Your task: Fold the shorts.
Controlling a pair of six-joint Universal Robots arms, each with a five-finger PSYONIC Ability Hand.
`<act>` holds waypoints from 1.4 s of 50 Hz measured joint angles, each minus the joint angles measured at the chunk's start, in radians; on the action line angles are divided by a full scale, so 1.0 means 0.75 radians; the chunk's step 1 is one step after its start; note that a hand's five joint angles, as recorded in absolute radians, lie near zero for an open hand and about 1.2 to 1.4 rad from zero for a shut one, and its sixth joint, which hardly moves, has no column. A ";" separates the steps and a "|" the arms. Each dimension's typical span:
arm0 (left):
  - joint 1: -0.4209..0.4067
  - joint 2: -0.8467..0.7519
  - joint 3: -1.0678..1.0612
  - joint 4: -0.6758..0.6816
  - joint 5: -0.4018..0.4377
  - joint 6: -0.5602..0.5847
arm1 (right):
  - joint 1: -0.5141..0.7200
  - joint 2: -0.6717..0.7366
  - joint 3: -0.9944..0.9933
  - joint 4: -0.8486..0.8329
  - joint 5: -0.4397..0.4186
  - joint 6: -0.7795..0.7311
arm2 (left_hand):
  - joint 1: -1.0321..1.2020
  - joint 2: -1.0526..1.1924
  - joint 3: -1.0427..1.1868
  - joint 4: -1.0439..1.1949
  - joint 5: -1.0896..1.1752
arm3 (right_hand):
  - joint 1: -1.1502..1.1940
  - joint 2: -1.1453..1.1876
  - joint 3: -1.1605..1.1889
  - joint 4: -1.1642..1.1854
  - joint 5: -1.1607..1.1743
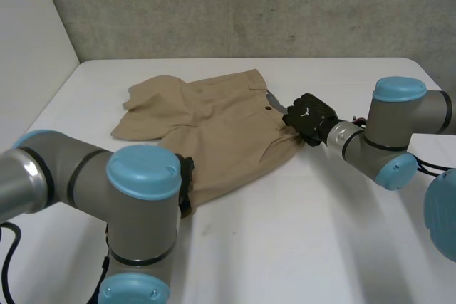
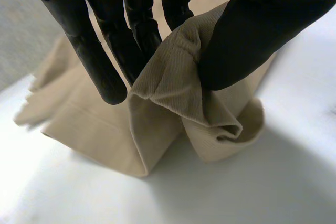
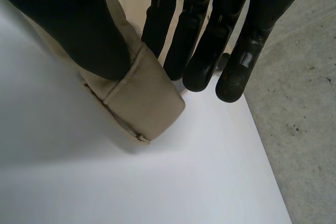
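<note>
The shorts [image 1: 214, 126] are lying spread and a little rumpled across the middle of the white table [image 1: 299, 233], waistband towards the robot's right and legs reaching towards its left. They are looking like a light, soft woven cotton, tan all over, with a dark button near the waist and a grey lining peeking out at the waistband. Cloth like this is probably weighing very little and going limp wherever it is not being supported, so it is likely sagging and creasing rather than holding a fold on its own. The thicker, stitched parts are giving the firmest hold: the waistband [image 3: 142, 98] and the leg hem [image 2: 220, 129]. The right hand [image 1: 310, 117] is gripping the waistband at its end, thumb pressing the band against the fingers [image 3: 205, 61]. The left hand [image 2: 252, 30] is pinching a raised fold of cloth at the near leg, thumb on one side and fingers [image 2: 100, 66] on the other, with the hem bunching loosely beneath it. The weave is looking slightly ribbed and not slippery, so a pinch is likely holding well.
</note>
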 measured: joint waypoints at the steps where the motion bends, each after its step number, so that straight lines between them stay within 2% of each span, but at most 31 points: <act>1: 0.007 0.025 0.001 0.010 -0.005 0.021 | 0.000 -0.018 0.009 0.021 0.003 0.005 | 0.000 0.000 0.000 0.000 0.000 | 0.000 0.000 0.000 0.000 0.008; 7: 0.019 0.114 -0.006 0.004 -0.004 0.076 | -0.007 -0.120 0.062 0.166 0.017 0.012 | 0.000 0.000 0.000 0.000 0.000 | 0.000 0.000 0.000 0.000 0.024; 14: 0.019 0.275 -0.076 -0.094 0.005 0.219 | -0.056 -0.356 0.230 0.576 0.038 -0.002 | 0.000 0.000 0.000 0.001 0.000 | 0.000 0.000 0.000 0.000 0.031; 18: 0.010 0.395 -0.138 -0.225 0.009 0.306 | -0.108 -0.552 0.429 0.890 0.056 -0.040 | 0.000 0.000 0.000 0.001 0.000 | 0.000 0.000 0.000 0.000 0.031; 22: -0.003 0.500 -0.180 -0.364 0.029 0.351 | -0.156 -0.714 0.624 1.075 0.086 -0.103 | 0.000 0.000 0.000 0.001 0.000 | 0.000 0.000 0.000 0.001 0.031; 27: -0.019 0.607 -0.223 -0.519 0.103 0.401 | -0.202 -0.898 0.823 1.149 0.104 -0.185 | 0.000 0.000 0.000 0.001 0.000 | 0.000 0.000 0.000 0.001 0.031; 31: -0.020 0.650 -0.243 -0.572 0.164 0.448 | -0.217 -0.985 0.919 1.147 0.094 -0.222 | 0.000 0.003 0.000 0.001 0.000 | 0.000 0.000 0.000 0.001 0.031; 34: -0.007 0.646 -0.239 -0.549 0.194 0.486 | -0.216 -1.011 0.949 1.111 0.080 -0.224 | 0.000 0.003 0.000 0.001 0.000 | 0.000 0.000 0.000 0.001 0.031; 42: 0.119 0.442 -0.107 -0.168 0.218 0.602 | -0.184 -0.918 0.848 0.796 0.103 -0.019 | 0.001 0.006 0.002 0.001 0.000 | 0.020 0.000 0.000 0.001 0.048; 47: 0.202 0.197 0.084 0.182 0.236 0.741 | -0.107 -0.763 0.654 0.610 0.254 0.114 | 0.000 0.006 0.003 0.001 0.000 | 0.020 0.000 0.000 0.001 0.057; 51: 0.231 0.014 0.257 0.349 0.271 0.850 | -0.058 -0.664 0.526 0.507 0.375 0.141 | 0.001 0.006 0.003 0.001 0.000 | 0.020 0.000 0.000 0.001 0.060; 52: 0.241 -0.084 0.356 0.405 0.301 0.897 | -0.032 -0.600 0.448 0.433 0.446 0.145 | 0.001 0.006 0.003 0.001 0.000 | 0.020 0.000 0.000 0.001 0.069; 57: 0.256 -0.312 0.613 0.472 0.408 0.956 | 0.010 -0.471 0.312 0.255 0.534 0.125 | 0.001 0.006 0.003 0.001 0.001 | 0.020 0.000 0.000 0.001 0.073; 62: 0.263 -0.585 0.950 0.531 0.540 0.952 | 0.044 -0.290 0.167 -0.029 0.578 0.035 | 0.011 0.008 0.004 0.001 0.015 | 0.020 0.000 0.000 0.002 0.076; 65: 0.264 -0.682 1.062 0.566 0.570 0.944 | 0.051 -0.214 0.103 -0.137 0.612 -0.020 | 0.004 0.005 0.001 -0.002 0.012 | 0.018 -0.004 -0.001 0.000 0.075; 66: 0.265 -0.725 1.109 0.584 0.580 0.941 | 0.052 -0.180 0.071 -0.176 0.636 -0.046 | -0.241 -0.271 -0.269 -0.252 -0.224 | 0.004 -0.028 -0.029 -0.031 0.045; 67: 0.266 -0.749 1.135 0.596 0.585 0.940 | 0.053 -0.159 0.048 -0.198 0.656 -0.063 | -0.495 -0.498 -0.463 -0.476 -0.444 | -0.309 -0.376 -0.348 -0.348 -0.248; 68: 0.266 -0.770 1.156 0.607 0.588 0.939 | 0.054 -0.141 0.028 -0.214 0.673 -0.077 | -0.727 -0.671 -0.660 -0.679 -0.643 | -0.443 -0.517 -0.485 -0.396 -0.377; 69: 0.267 -0.778 1.165 0.612 0.588 0.938 | 0.054 -0.129 0.014 -0.224 0.687 -0.086 | -0.727 -0.671 -0.660 -0.679 -0.643 | -0.576 -0.658 -0.620 -0.404 -0.509; 70: 0.266 -0.807 1.190 0.630 0.588 0.937 | 0.055 -0.100 -0.022 -0.246 0.725 -0.105 | -1.169 -1.142 -1.123 -1.134 -1.086 | -0.899 -1.058 -1.044 -0.404 -0.935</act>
